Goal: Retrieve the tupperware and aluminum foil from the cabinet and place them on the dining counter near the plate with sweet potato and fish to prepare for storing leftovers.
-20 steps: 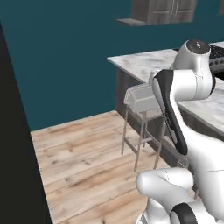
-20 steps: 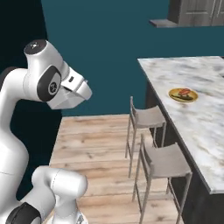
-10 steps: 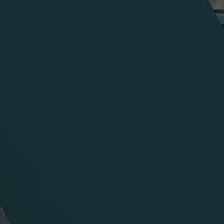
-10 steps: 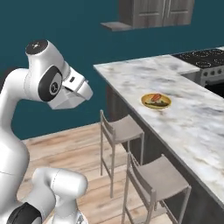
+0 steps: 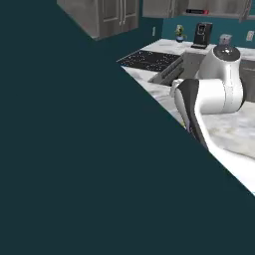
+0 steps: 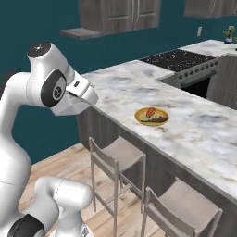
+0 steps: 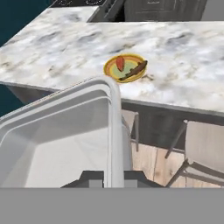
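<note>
Tub: the translucent grey-white tub [image 7: 65, 140] sat in the near foreground of the hand view, at about 8 o'clock from the plate. It was tilted, open side toward the camera, with its pale floor and stepped walls showing.
Tub axis: its right rim ran straight up from the bottom middle of the hand view to a rounded corner, so that edge pointed toward 12 o'clock, at the plate beyond it.
Gripper: the gripper [image 7: 111, 177] was pressed together on the tub's right rim, a dark finger tip [image 7: 92, 176] on either side of that thin wall at 6 o'clock of the hand view.
Plate: the round yellow-olive plate [image 6: 144, 120] lay flat on the island counter [image 6: 194, 134], near its stool-side edge; also seen past the tub [image 7: 111, 72].
Sweet potato: an orange-red tapered piece [image 7: 120, 63] on the plate, long axis roughly 12 to 6 o'clock in the hand view.
Fish: a dark brown slim piece [image 7: 135, 70] on the plate just beside the sweet potato, long axis running from about 2 to 8 o'clock.
Stools: grey stools [image 6: 118, 157] stood against the counter's dark side, below the plate.
Background: a black cooktop [image 6: 178, 59] at the counter's far end, dark grey wall cabinets [image 6: 120, 14] above, a coffee machine [image 5: 201, 35] on the far worktop.
Writing: no readable lettering or brand on the tub or anything else.
Left view: a flat teal surface covered its lower left half.
</note>
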